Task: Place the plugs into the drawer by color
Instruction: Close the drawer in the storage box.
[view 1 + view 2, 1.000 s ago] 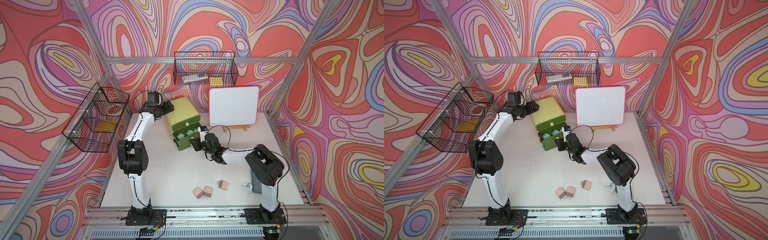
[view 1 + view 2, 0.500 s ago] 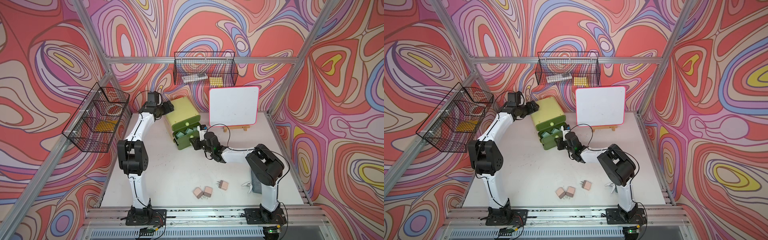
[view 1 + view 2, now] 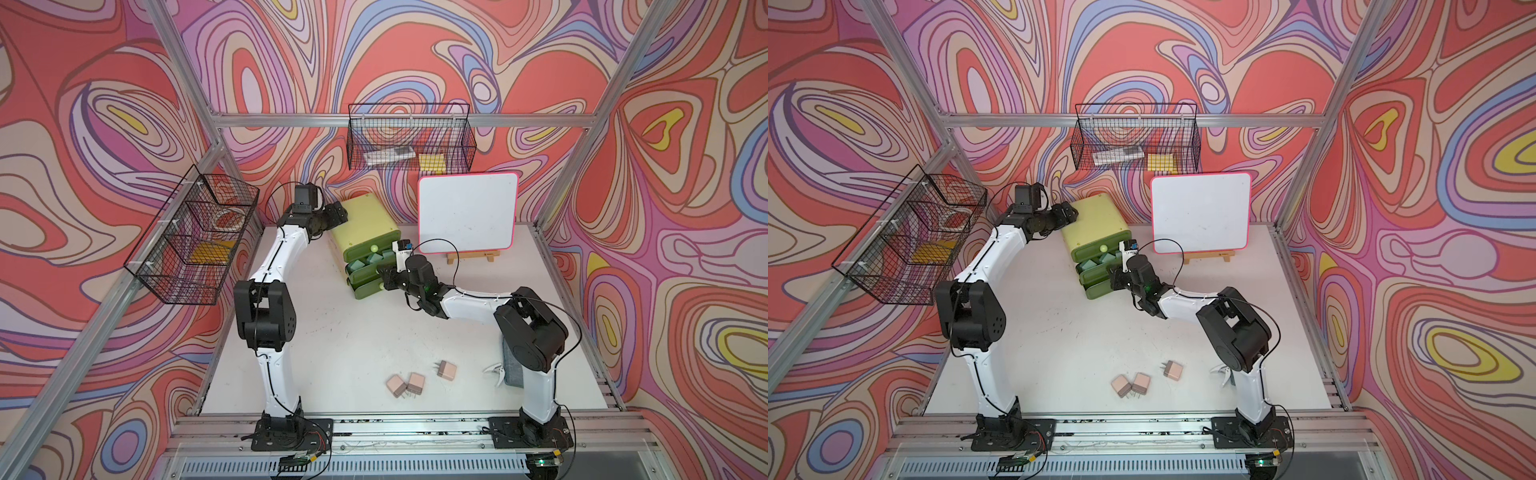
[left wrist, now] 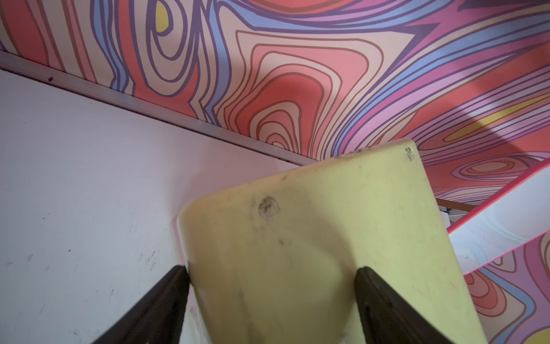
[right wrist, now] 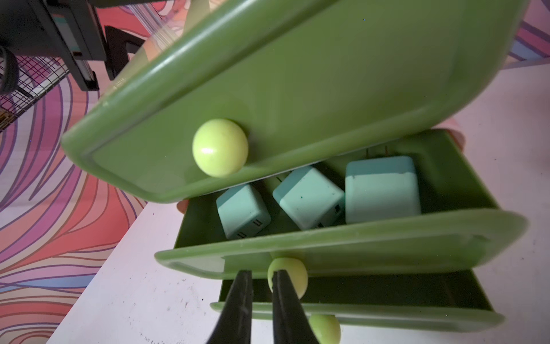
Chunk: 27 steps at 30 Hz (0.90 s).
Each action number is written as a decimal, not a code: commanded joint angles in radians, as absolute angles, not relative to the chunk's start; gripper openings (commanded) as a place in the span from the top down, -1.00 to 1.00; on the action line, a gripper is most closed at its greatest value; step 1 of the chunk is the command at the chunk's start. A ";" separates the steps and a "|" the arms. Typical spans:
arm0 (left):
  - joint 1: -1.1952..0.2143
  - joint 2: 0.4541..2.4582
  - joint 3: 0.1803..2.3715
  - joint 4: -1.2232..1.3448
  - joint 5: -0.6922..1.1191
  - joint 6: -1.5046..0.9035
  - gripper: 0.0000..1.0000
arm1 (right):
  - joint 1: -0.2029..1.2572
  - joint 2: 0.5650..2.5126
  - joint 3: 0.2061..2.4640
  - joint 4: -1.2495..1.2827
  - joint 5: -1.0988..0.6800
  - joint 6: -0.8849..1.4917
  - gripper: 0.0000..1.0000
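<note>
clamping left gripper (image 4: 271,269) on rounded lime-yellow plastic chest (image 3: 363,224). resting right gripper (image 5: 262,272), jaws almost together, maybe on pale round knob (image 5: 285,263) of middle drawer (image 5: 357,238) holding mint green cube plugs (image 5: 308,196). needing straight push next to shut it.

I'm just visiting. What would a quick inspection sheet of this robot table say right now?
Surface: white table, lightly scuffed.
Job's things: drawer chest, middle drawer open holding three blue-green plugs; three beige plugs loose near the front.
Clutter: white clip, whiteboard on its easel.
Grippers: left gripper clamps the chest's body; right gripper, jaws almost together, at the middle knob.
Cables: black cables loop above both wrists.
Surroundings: two wire baskets on swirl-patterned walls.
</note>
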<state>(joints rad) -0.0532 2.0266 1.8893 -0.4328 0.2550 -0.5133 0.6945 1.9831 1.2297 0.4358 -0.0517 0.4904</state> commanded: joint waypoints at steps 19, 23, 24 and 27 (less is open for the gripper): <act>-0.052 2.060 1.817 -0.658 0.207 -0.480 -0.72 | 0.696 2.120 1.295 0.575 -0.010 0.467 0.62; -0.053 2.059 1.817 -0.657 0.204 -0.479 -0.72 | 0.696 2.154 1.328 0.584 -0.012 0.475 0.59; -0.052 2.060 1.816 -0.658 0.204 -0.478 -0.72 | 0.696 2.163 1.339 0.586 -0.014 0.477 0.59; -0.052 2.060 1.816 -0.659 0.202 -0.477 -0.72 | 0.696 2.188 1.361 0.586 -0.022 0.482 0.56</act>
